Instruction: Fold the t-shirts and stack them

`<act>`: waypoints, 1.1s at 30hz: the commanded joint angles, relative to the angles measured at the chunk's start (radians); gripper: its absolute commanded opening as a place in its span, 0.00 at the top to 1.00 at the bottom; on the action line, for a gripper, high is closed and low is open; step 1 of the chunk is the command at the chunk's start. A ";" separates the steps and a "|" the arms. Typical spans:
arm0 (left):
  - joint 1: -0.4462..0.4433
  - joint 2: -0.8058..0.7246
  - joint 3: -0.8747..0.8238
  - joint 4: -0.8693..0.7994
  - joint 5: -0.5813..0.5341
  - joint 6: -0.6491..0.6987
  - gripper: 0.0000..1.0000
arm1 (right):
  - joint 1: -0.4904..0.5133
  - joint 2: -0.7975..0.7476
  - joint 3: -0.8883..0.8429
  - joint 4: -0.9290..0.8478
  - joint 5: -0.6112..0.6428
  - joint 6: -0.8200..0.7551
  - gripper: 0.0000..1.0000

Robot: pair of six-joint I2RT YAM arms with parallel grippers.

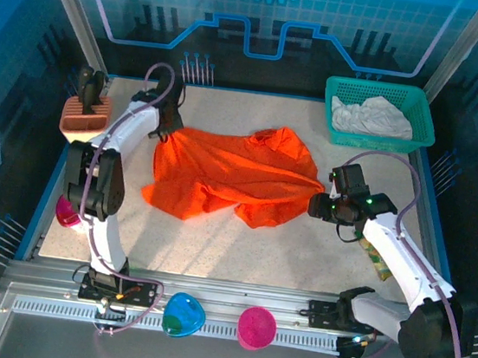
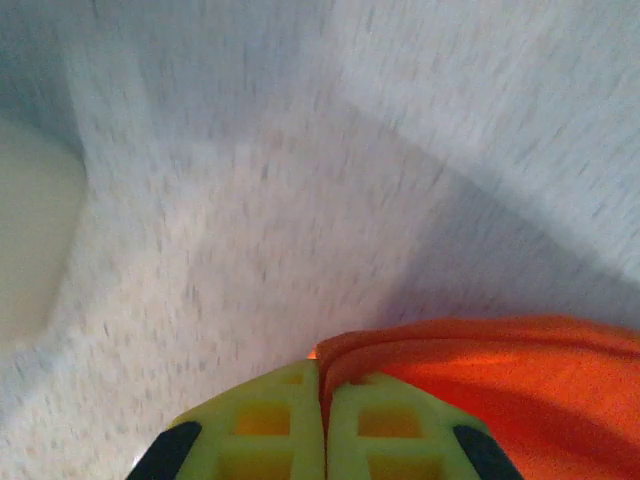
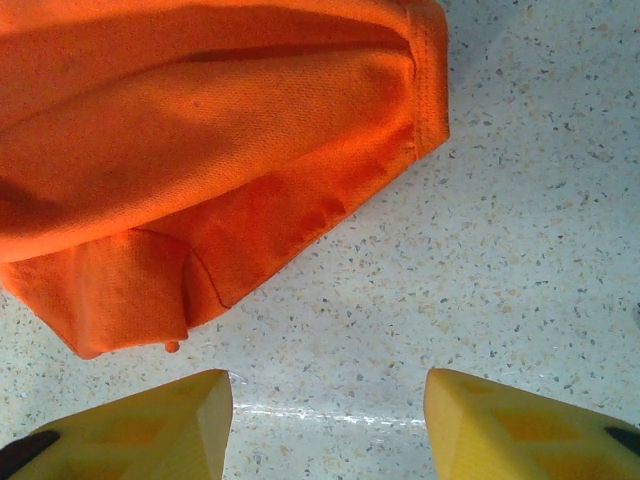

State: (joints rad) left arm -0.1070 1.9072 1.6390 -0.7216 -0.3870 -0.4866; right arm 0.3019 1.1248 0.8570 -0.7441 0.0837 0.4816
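Observation:
The bright orange t-shirt [image 1: 235, 174] lies crumpled and spread across the middle of the table. My left gripper [image 1: 164, 135] is at its far left corner, and in the left wrist view its fingers [image 2: 322, 368] are shut on a folded edge of the orange cloth [image 2: 500, 390]. My right gripper [image 1: 316, 204] stands open just off the shirt's right edge. In the right wrist view, bare table shows between its fingers [image 3: 328, 385], and the orange hem [image 3: 200, 150] lies a short way ahead. The off-white t-shirt [image 1: 370, 117] is bunched in the teal basket [image 1: 376, 88].
A terracotta rack [image 1: 83, 116] stands at the far left. A pink cup [image 1: 67, 212] sits at the left edge. A blue bowl [image 1: 182, 314] and a magenta bowl [image 1: 256, 327] rest on the front rail. A small patterned item [image 1: 377, 261] lies under the right arm.

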 commanded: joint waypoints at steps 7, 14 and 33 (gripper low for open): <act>0.030 0.229 0.321 -0.085 -0.193 0.089 0.53 | -0.003 0.003 0.008 0.007 -0.044 -0.009 0.38; 0.011 0.130 0.236 -0.057 -0.127 0.075 0.01 | -0.009 0.108 0.087 0.071 -0.110 -0.050 0.29; -0.027 -0.366 -0.418 -0.051 0.033 -0.068 0.02 | 0.445 0.580 0.294 0.276 -0.196 0.293 0.31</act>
State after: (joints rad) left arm -0.1478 1.5707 1.2507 -0.8021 -0.3840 -0.5106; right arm 0.7071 1.6470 1.0775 -0.4965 -0.1127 0.7185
